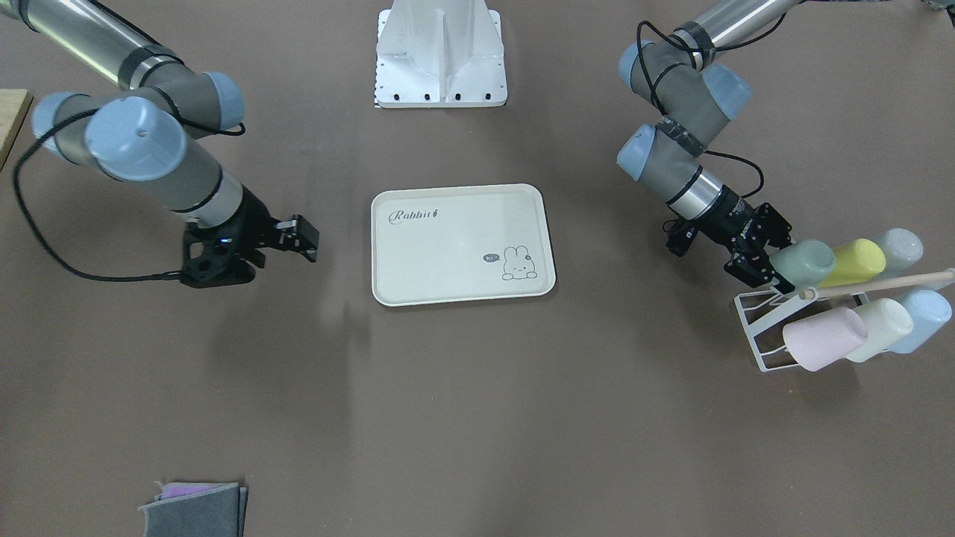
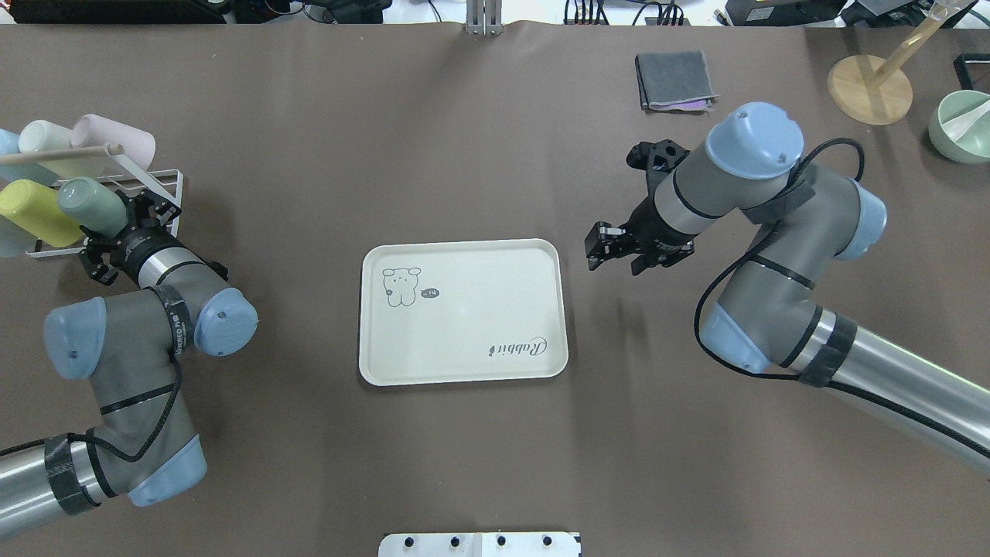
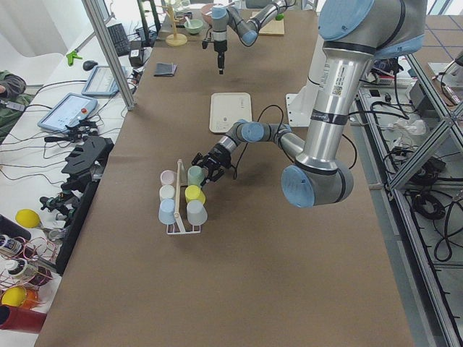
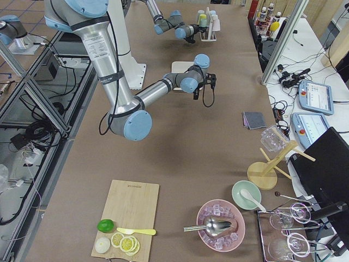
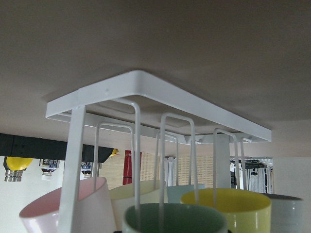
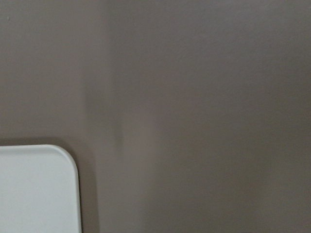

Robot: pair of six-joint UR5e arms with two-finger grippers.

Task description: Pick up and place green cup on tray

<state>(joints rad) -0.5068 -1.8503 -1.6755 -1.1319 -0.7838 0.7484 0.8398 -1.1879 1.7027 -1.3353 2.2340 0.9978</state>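
You had the left gripper (image 2: 131,220) at the green cup (image 2: 91,207) on the rack (image 2: 166,203), cup axis lying toward 10 o'clock from the fingers, finger gap untellable; right gripper (image 2: 603,246), wide open and empty, hung off the tray (image 2: 464,371).

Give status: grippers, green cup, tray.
Left gripper at green cup on the rack, grip unclear. Right gripper moving beside tray. Tray bare, path open.
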